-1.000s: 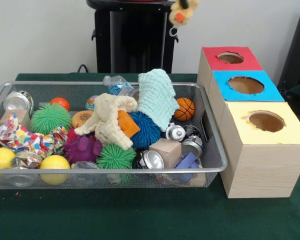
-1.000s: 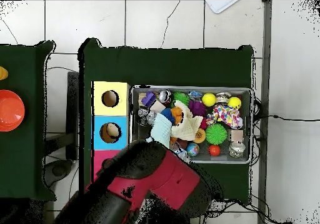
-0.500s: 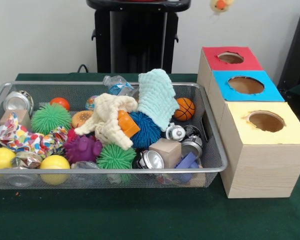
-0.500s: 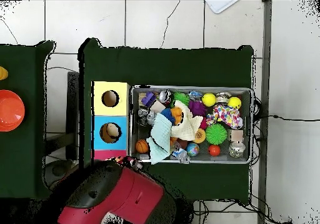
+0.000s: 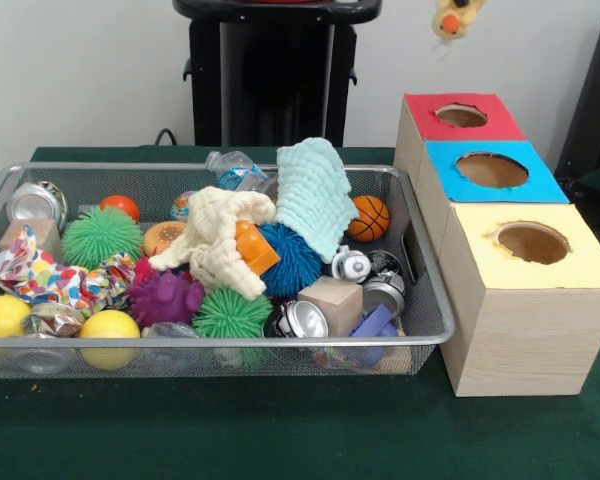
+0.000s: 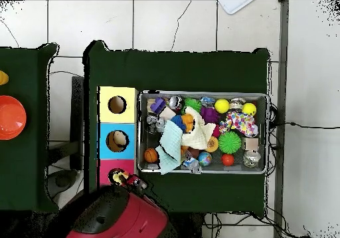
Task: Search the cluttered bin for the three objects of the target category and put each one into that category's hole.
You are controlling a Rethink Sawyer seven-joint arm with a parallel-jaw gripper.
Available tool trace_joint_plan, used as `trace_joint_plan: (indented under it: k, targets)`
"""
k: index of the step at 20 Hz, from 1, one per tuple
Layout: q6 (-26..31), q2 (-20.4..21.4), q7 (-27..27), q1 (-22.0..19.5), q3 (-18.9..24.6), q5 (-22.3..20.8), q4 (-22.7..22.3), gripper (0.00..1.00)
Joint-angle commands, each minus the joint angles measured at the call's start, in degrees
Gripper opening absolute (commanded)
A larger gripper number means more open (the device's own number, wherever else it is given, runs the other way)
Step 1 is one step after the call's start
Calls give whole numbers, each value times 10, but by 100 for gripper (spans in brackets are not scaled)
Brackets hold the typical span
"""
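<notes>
A small yellow plush toy with an orange patch hangs in the air at the top edge of the front view, above and just behind the red-topped box. From overhead, the toy sits over the red box's hole, with my gripper shut on it at the tip of the red arm. The wire bin holds balls, spiky toys, cloths, metal cans and blocks. In the front view the gripper itself is out of the picture.
Three wooden boxes stand in a row right of the bin: red at the back, blue-topped in the middle, yellow-topped in front. Overhead, the blue box's hole shows something tan inside. An orange disc lies on a separate table.
The hanging plush toy moved from above the bin's far side to the right at about the same height, over the red box. Overhead, the arm swung off the bin toward the red box.
</notes>
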State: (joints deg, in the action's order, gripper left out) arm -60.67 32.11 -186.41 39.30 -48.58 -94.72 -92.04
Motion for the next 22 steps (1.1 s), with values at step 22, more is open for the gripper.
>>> trace_joint_plan:
  k: [22]
  targets:
    - [133,-30,11,-62,185,155,-109,0]
